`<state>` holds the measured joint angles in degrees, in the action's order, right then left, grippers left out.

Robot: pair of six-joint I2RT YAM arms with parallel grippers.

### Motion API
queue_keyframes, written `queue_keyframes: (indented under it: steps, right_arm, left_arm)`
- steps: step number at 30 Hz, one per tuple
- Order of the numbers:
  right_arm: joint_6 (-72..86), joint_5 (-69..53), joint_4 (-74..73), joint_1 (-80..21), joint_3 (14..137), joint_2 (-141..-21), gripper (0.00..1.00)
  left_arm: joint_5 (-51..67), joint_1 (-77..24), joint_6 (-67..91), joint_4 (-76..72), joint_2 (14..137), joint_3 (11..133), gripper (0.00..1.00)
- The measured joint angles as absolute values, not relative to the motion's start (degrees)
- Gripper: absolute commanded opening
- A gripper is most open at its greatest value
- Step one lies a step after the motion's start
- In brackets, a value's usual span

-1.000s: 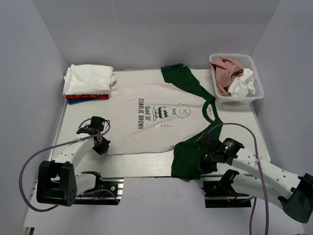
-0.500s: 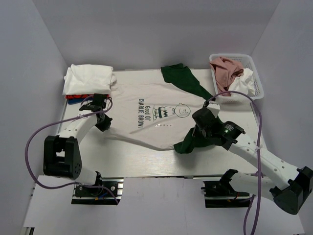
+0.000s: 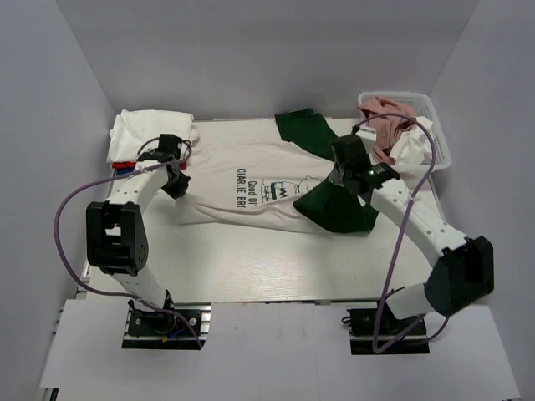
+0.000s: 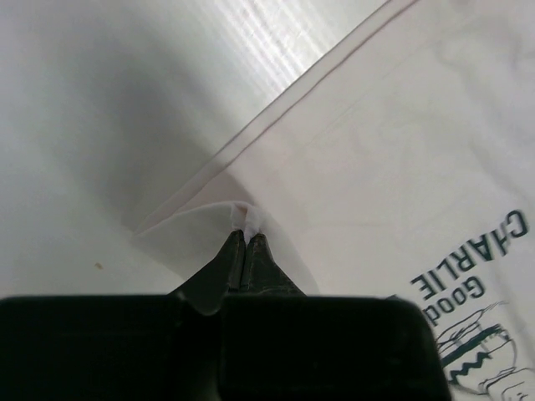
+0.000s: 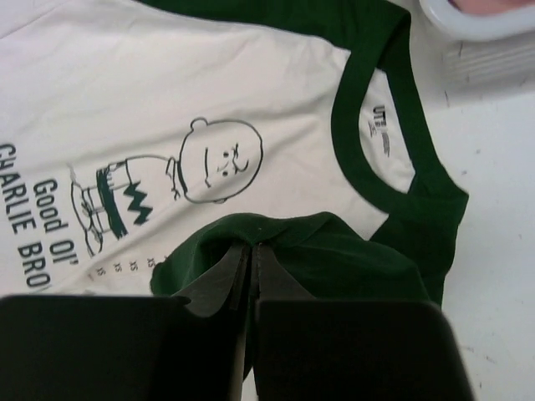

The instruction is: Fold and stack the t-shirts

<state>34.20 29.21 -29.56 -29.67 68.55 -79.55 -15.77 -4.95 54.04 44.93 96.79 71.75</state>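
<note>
Off-white cotton is pinched in my left end effector point(image 4: 246, 244). Its jaws are fully closed on a hem corner of the Charlie Brown tee point(image 4: 401, 159), and a small tuft shows just past the tips. From above, that end effector point(image 3: 173, 177) sits at the tee's point(image 3: 242, 163) left edge, near the folded stack point(image 3: 150, 135) at the counter's point(image 3: 251, 259) far-left corner. The stack has a white tee on top, with red and blue edges showing under it.

My right end effector point(image 5: 251, 249) is also fully closed, gripping a bunched fold of the green sleeve point(image 5: 343, 263). The wrist view shows the sleeve raised over the tee's point(image 5: 125, 109) chest, just below the cartoon face and beside the collar. From above, this end effector point(image 3: 341, 177) is over the tee's right half, and the sleeve point(image 3: 338, 210) fans out below it.

At the far-right corner, the basket point(image 3: 441, 154) holds a crumpled pink tee point(image 3: 384, 117) and a white tee point(image 3: 415, 144).
</note>
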Motion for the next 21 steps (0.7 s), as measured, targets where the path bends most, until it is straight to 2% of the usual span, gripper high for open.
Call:
queue_keyframes:
  steps: [11, 15, 16, 17, 18, 19, 20, 21]
  right_arm:
    - [26.2, 20.49, -26.65, -21.37, 86.11, -100.38, 0.0]
    - [24.23, 17.28, -28.08, -18.39, 99.37, -113.45, 0.0]
    - [23.73, 16.71, -29.06, -17.82, 103.55, -116.9, 0.0]
    - [22.96, 15.99, -29.23, -17.17, 108.01, -120.79, 0.0]
    - [22.06, 15.03, -29.67, -16.64, 112.05, -124.38, 0.03]
    - [21.08, 14.11, -29.98, -16.21, 115.39, -127.39, 0.11]
    - [19.86, 12.99, -29.69, -15.88, 117.64, -129.62, 0.31]
    - [18.31, 11.51, -29.32, -15.55, 118.67, -131.11, 0.45]
  left_arm:
    - [-15.46, -2.46, 52.1, 43.44, 109.62, 82.35, 0.01]
    - [-15.22, -2.15, 51.46, 42.52, 114.32, 86.17, 0.01]
    - [-14.98, -2.07, 51.09, 42.13, 115.2, 86.83, 0.06]
    - [-14.68, -1.98, 50.57, 41.87, 116.01, 87.46, 0.14]
    - [-14.2, -1.93, 50.0, 41.5, 116.62, 87.92, 0.4]
    - [-13.78, -1.91, 49.28, 41.19, 117.01, 88.29, 0.57]
    - [-13.41, -1.87, 48.36, 40.88, 117.3, 88.51, 0.74]
    - [-12.99, -1.83, 47.88, 40.71, 117.4, 88.79, 1.0]
